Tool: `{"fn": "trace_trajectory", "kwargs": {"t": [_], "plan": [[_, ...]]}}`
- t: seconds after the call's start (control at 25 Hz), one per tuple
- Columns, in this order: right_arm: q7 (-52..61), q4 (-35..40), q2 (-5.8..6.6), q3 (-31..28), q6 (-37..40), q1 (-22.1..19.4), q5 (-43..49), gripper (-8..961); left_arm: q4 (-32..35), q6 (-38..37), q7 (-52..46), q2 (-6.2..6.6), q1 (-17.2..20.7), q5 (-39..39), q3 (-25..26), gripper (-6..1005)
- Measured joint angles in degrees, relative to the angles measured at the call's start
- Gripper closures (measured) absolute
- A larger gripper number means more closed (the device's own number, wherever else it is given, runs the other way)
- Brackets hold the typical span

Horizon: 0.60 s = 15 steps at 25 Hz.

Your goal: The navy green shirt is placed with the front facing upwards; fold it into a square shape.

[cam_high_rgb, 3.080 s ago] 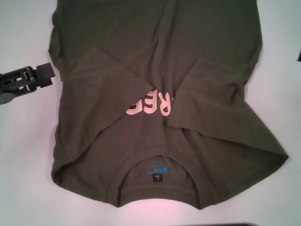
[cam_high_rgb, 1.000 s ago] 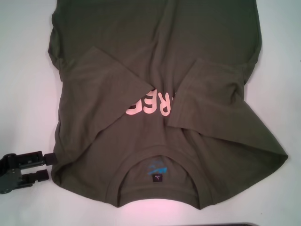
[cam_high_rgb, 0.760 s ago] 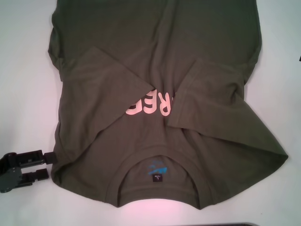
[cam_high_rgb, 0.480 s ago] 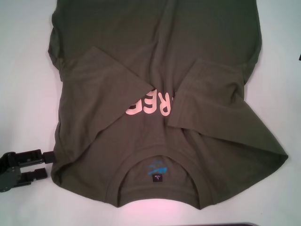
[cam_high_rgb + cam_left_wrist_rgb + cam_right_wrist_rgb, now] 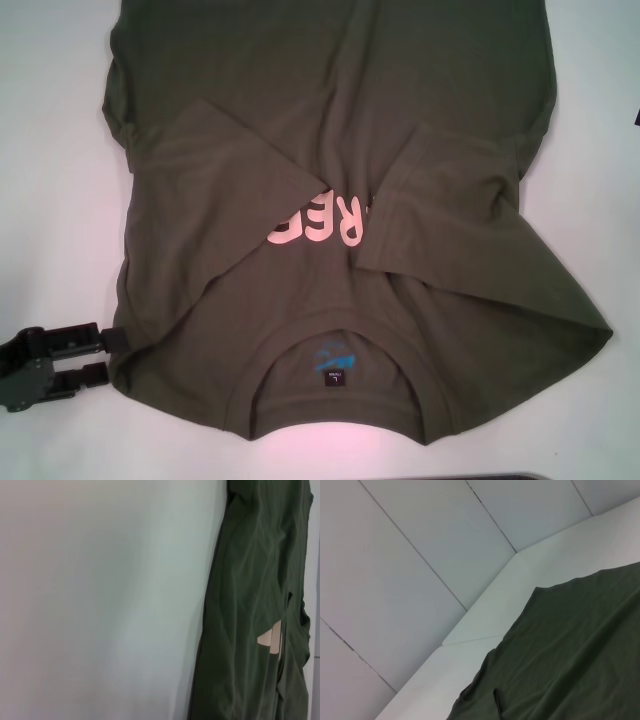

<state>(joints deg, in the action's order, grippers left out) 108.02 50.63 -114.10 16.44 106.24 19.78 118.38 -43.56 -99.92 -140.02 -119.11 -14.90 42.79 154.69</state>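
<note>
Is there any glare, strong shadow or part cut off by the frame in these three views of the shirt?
Head view: a bright pinkish glare on the table under the collar of the navy green shirt, whose far hem is cut off; the left gripper sits at its near left corner. Left wrist view: even light, a soft shade on the table. Right wrist view: no glare, the shirt is cropped.

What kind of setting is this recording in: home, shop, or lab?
Probably a lab or test bench: a bare white table, plain pale wall panels behind it, and only the navy green shirt laid out, with the left gripper at its shoulder.
</note>
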Motion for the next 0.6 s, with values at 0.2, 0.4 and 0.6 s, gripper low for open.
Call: {"fn": "trace_trajectory", "kwargs": {"t": [0.2,0.4,0.6], "plan": [[0.02,0.00,0.03,0.00,0.00,-0.01,0.00,40,0.25,0.41,0.14,-0.14,-0.27,0.00,0.00,285],[0.04,0.00,0.04,0.00,0.01,-0.05,0.00,40,1.09,0.65,0.22,-0.22,-1.07,-0.01,-0.06,286],[0.05,0.00,0.20,0.00,0.03,-0.20,0.00,40,1.95,1.44,0.10,-0.32,-2.16,-0.05,-1.31,290]]}}
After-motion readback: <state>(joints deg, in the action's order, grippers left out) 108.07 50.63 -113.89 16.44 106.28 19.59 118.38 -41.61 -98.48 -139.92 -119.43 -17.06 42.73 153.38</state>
